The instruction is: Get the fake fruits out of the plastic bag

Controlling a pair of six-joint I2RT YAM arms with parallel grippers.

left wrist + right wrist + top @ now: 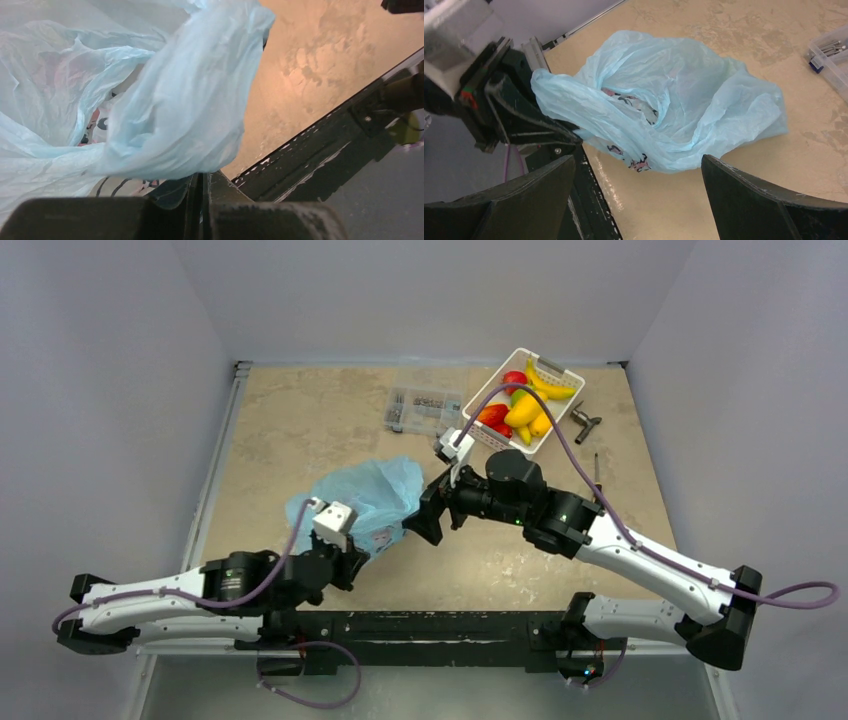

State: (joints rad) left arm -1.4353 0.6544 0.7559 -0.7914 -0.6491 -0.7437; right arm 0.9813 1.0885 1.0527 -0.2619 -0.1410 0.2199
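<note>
The right pincer [636, 167] is open close to the gaping mouth of the plastic bag [704, 100].

A robotics lab cell: plain pale walls [430, 290] box the beige worktop [300, 420] on three sides, a cabled left arm [160, 598] and right arm [650, 555] are bolted to a black rail [430, 625] at its near edge, and a clear screw box [424, 410] lies near its far edge.

Soft, even light, faint shadows; the plastic bag [180, 100] looks washed-out, wrist-view foregrounds blurred.
</note>
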